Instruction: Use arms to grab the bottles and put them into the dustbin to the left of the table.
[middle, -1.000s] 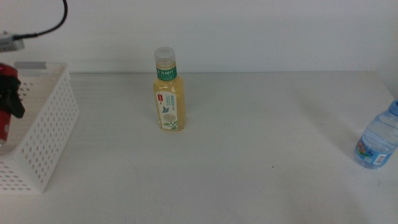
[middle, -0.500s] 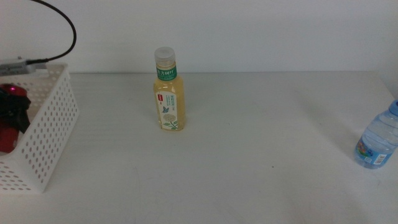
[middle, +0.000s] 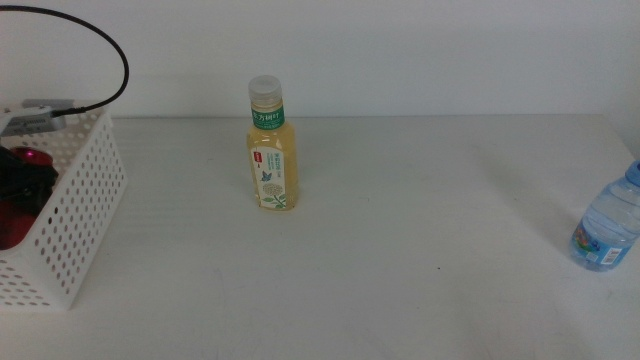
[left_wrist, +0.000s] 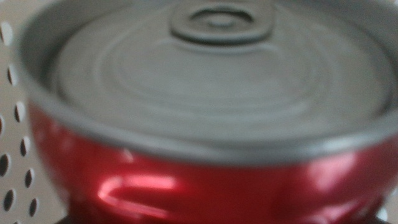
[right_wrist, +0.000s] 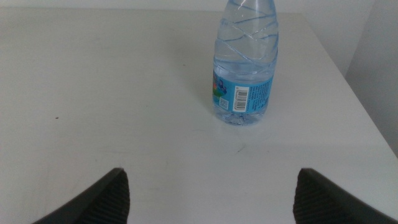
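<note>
Inside the white perforated dustbin (middle: 82, 215) at the table's left edge, my left gripper (middle: 27, 182) is shut on the red soda can (middle: 10, 226). The can's grey top and red wall (left_wrist: 205, 180) fill the left wrist view, so the jaws are hidden there. A pale-yellow bottle (middle: 271, 150) with a white cap stands upright at the table's middle back. The small clear water bottle (middle: 606, 228) stands at the far right edge. My right gripper (right_wrist: 214, 199) is open a short way in front of that water bottle (right_wrist: 245, 62), with nothing between its jaws.
The off-white table (middle: 400, 260) stretches bare between the yellow bottle and the water bottle. A black cable (middle: 110, 50) loops above the dustbin. The table's right edge (right_wrist: 367, 118) runs close beside the water bottle.
My left gripper has sunk lower into the dustbin with the red can, and its cable has come down with it. The bottles have not moved.
</note>
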